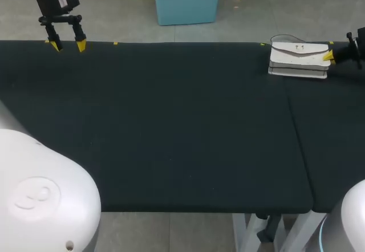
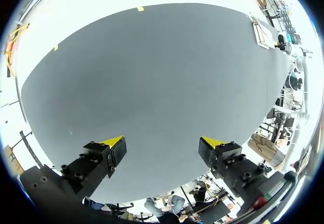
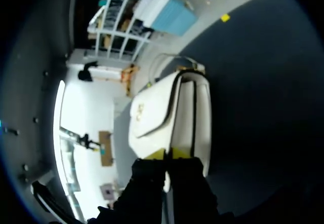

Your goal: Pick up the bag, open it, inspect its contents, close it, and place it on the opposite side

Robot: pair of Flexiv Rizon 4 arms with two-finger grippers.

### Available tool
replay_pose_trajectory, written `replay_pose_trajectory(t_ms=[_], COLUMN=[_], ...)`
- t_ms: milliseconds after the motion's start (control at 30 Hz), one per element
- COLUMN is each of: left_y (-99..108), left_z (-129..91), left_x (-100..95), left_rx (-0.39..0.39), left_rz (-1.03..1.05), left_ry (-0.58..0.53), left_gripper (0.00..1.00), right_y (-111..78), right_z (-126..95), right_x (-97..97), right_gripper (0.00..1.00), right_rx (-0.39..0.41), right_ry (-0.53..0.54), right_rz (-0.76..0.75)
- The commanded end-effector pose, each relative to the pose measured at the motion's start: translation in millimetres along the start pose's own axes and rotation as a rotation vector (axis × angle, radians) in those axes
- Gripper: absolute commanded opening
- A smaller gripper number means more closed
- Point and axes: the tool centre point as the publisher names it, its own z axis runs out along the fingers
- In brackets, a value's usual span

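Spreading across nearly the whole head view, the dark cloth-covered tabletop (image 1: 171, 126) carries one thing: a white leather handbag with a flap and thin strap (image 1: 299, 60), lying flat at about two o'clock near the far edge. Its flap is closed, and its long axis runs three to nine o'clock along that edge. This fits either a bag awaiting pickup or one already set down after inspection; I cannot say which. The right gripper (image 3: 167, 155) sits at the bag's three-o'clock end, yellow fingers pressed nearly together, seemingly pinching its edge. The left gripper (image 1: 67, 45) hangs at ten o'clock, fingers wide apart, holding nothing.
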Motion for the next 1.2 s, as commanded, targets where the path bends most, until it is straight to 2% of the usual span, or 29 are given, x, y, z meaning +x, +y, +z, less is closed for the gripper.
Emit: replay_pose_trajectory(t_ms=[33, 367, 700, 733, 1000, 1200], left_y=[-1, 0, 5, 6, 11, 13], left_z=[1, 1, -3, -4, -12, -19], left_x=[0.0, 0.0, -1.3, -1.6, -3.1, -5.9], left_rx=[-0.005, -0.005, 0.011, 0.018, 0.149, 0.27], left_rz=[0.001, 0.004, -0.016, -0.023, -0.076, -0.11], left_ry=[0.0, -0.004, -0.036, -0.044, -0.095, -0.149], left_gripper=[1.0, 1.0, 1.0, 1.0, 1.0, 1.0], right_y=[9.9, 7.0, -5.9, -9.0, -30.9, -44.0], right_z=[3, -23, -44, -48, -68, -75], right_x=[-2.7, 11.3, 33.2, 37.1, 56.9, 66.2], right_gripper=[1.0, 1.0, 1.0, 1.0, 1.0, 1.0], right_rx=[0.377, 0.311, 0.224, 0.202, 0.046, -0.001], right_ry=[-0.001, -0.149, -0.385, -0.439, -0.556, -0.602], right_rz=[0.0, -0.027, -0.073, -0.077, -0.126, -0.144])
